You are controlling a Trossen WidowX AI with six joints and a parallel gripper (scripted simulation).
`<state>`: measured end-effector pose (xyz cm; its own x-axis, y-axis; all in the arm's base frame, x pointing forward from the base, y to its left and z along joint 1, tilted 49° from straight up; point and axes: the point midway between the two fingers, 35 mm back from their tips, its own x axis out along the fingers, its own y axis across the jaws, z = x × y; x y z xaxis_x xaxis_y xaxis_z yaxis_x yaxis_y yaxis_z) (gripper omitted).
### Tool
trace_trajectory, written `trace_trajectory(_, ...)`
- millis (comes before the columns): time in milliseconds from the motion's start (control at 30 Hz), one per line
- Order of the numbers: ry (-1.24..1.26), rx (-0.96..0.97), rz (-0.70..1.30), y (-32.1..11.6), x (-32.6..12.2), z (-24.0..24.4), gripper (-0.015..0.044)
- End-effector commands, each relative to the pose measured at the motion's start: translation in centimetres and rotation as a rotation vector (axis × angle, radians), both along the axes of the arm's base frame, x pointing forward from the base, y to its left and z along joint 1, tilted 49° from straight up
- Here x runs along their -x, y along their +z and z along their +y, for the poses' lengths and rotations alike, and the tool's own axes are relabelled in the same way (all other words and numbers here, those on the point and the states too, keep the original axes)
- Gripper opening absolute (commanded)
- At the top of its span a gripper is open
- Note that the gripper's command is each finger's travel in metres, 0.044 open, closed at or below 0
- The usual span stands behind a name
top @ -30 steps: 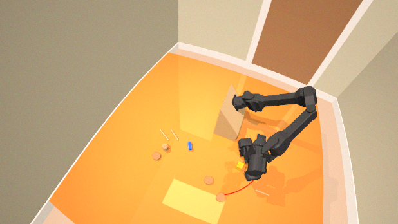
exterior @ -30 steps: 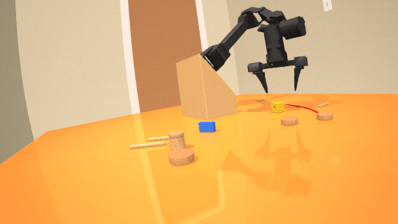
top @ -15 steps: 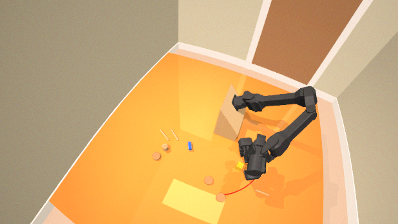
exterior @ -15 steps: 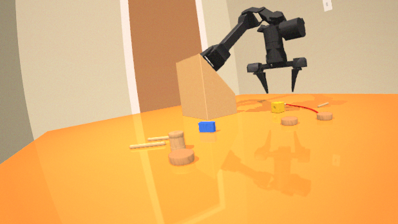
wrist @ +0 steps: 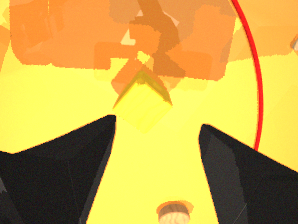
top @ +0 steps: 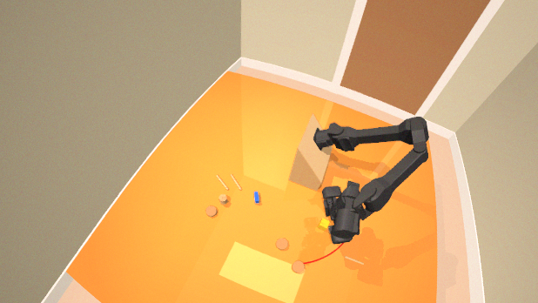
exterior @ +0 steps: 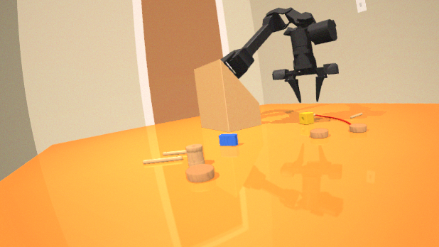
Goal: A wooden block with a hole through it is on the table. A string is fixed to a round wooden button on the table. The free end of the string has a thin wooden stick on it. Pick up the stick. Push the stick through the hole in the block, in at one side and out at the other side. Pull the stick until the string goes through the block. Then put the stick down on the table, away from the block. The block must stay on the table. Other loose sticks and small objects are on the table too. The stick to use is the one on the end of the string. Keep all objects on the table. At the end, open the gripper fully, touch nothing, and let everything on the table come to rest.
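The yellow block (top: 324, 223) (exterior: 306, 118) (wrist: 142, 105) sits on the table; a hole shows in one side face in the exterior view. A red string (top: 322, 259) (exterior: 339, 118) (wrist: 261, 100) curves from its round button (top: 298, 266) (exterior: 358, 128) past the block. The stick on its free end is hidden under the arm in the top view, mostly behind the block in the exterior view and outside the wrist view. My gripper (exterior: 308, 101) (wrist: 158, 127) is partly open and empty, pointing down above the table near the block.
A loose stick (top: 354, 260) (exterior: 356, 116) lies beyond the string. A loose button (top: 282, 244) (exterior: 319, 133) lies near the block. A blue block (top: 257, 198) (exterior: 228, 140), wooden cylinder (top: 223, 198) (exterior: 195, 155), disc (top: 211, 211) (exterior: 199, 173) and two sticks lie farther off. A large wedge (exterior: 213, 99) stands by the arm.
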<state>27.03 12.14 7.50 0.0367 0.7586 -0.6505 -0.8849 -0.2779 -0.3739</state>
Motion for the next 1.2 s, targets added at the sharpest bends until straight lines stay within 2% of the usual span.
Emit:
trace_trajectory(0, 0.0, 0.0, 0.0, 0.0, 0.0, 0.0, 0.0164)
trace_trajectory(200, 0.0, 0.0, 0.0, 0.0, 0.0, 0.0, 0.0007)
trace_trajectory(233, 0.0, 0.0, 0.0, 0.0, 0.0, 0.0, 0.0)
trace_trajectory(800, 0.0, 0.0, 0.0, 0.0, 0.0, 0.0, 0.0)
trace_trajectory(1100, 0.0, 0.0, 0.0, 0.0, 0.0, 0.0, 0.0236)
trace_trajectory(1167, 0.0, 0.0, 0.0, 0.0, 0.0, 0.0, 0.0243)
